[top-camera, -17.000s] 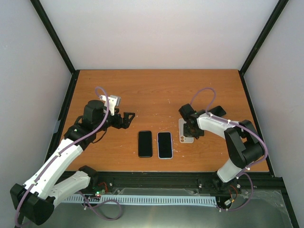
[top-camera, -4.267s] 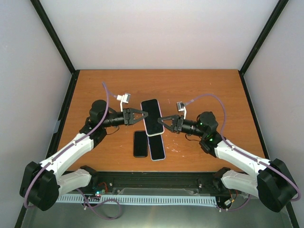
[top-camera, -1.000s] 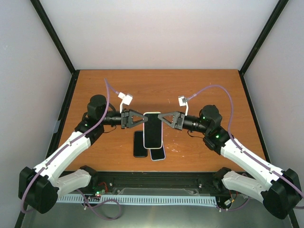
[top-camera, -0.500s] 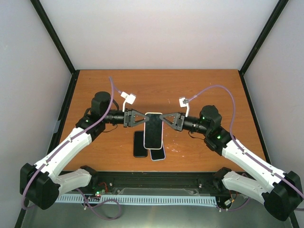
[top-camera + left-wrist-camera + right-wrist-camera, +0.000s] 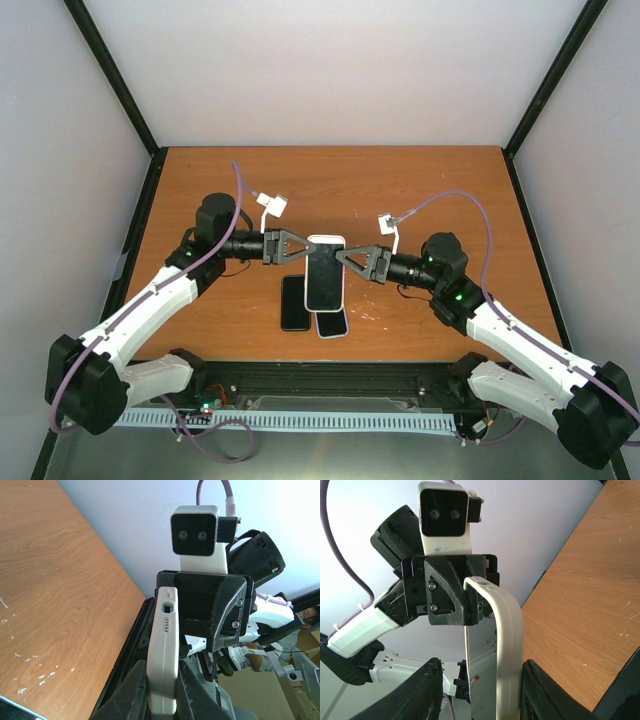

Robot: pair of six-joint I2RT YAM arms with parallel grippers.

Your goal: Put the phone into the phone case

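Observation:
A white-rimmed phone case (image 5: pixel 325 272) with a dark top face hangs in the air over the table's middle. Whether a phone sits inside it I cannot tell. My left gripper (image 5: pixel 300 247) is shut on its left edge, and the left wrist view shows the white case edge (image 5: pixel 165 645) with port holes clamped in that gripper (image 5: pixel 161 669). My right gripper (image 5: pixel 347 259) is open at the right edge. In the right wrist view this gripper (image 5: pixel 482 685) straddles the case rim (image 5: pixel 507 645) loosely. A black phone (image 5: pixel 295 303) lies on the table below.
A second phone with a light rim (image 5: pixel 334 324) lies beside the black one, partly hidden under the held case. The wooden table (image 5: pixel 430 190) is walled by white panels and black frame posts. A black rail (image 5: pixel 330 378) runs along the near edge.
The right gripper's jaws have spread apart from the case's right edge and dropped slightly nearer. The left gripper keeps its grip on the case, which has hardly moved.

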